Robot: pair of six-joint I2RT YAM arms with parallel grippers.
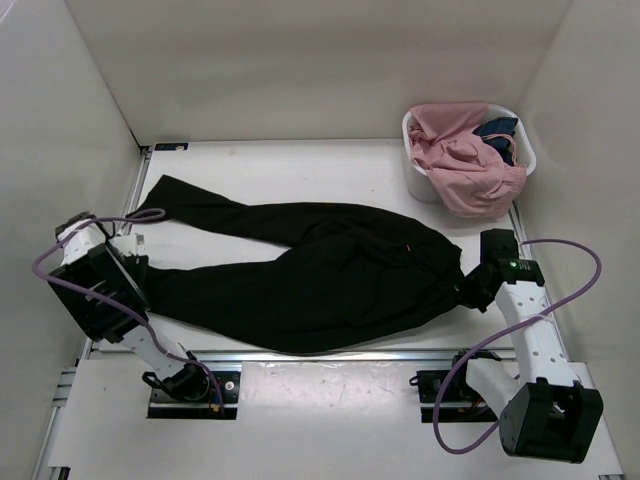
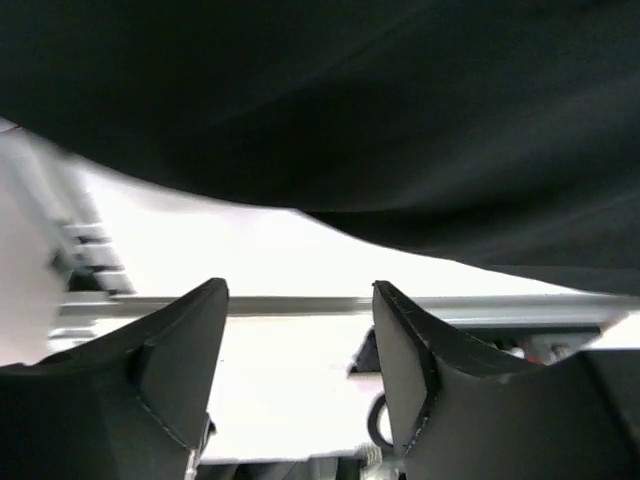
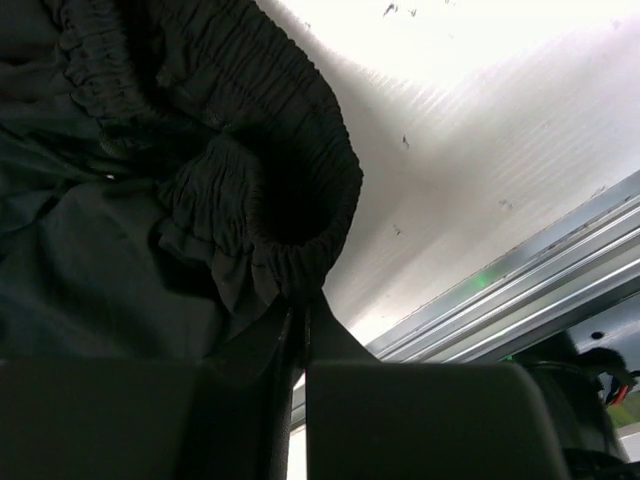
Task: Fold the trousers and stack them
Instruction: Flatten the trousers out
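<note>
The counter (image 1: 300, 160) carries everything. The trousers (image 1: 330, 275) take up most of it, spread flat from the right edge almost to the left. Their top lies by the right edge. The two legs fork apart, one running toward the far left corner and the other toward the left edge, nearer to us. No fold is made yet, as we judge it.

In the far right corner stands a white basket (image 1: 418, 182), well apart from the trousers. It holds a pink garment (image 1: 465, 165) and a small dark blue garment (image 1: 497, 130), neither of which is ours to handle.

Our right hand (image 3: 300, 325) is clenched on the gathered waistband (image 3: 300, 200), which bunches just above its tips. Our left hand (image 2: 300, 295) is released. Its fingers (image 2: 185, 340) stand apart with only bare counter between them, and the black cloth hangs close in front.

The step in hand, we think, is to take the end of the nearer leg. To do it well, we push the left hand forward until cloth sits fully between the fingers before we clench. Then both hands draw the fabric taut, so the leg carries over flat and does not drag in wrinkles. The right hand's pinch looks small and could slip under a hard pull.
</note>
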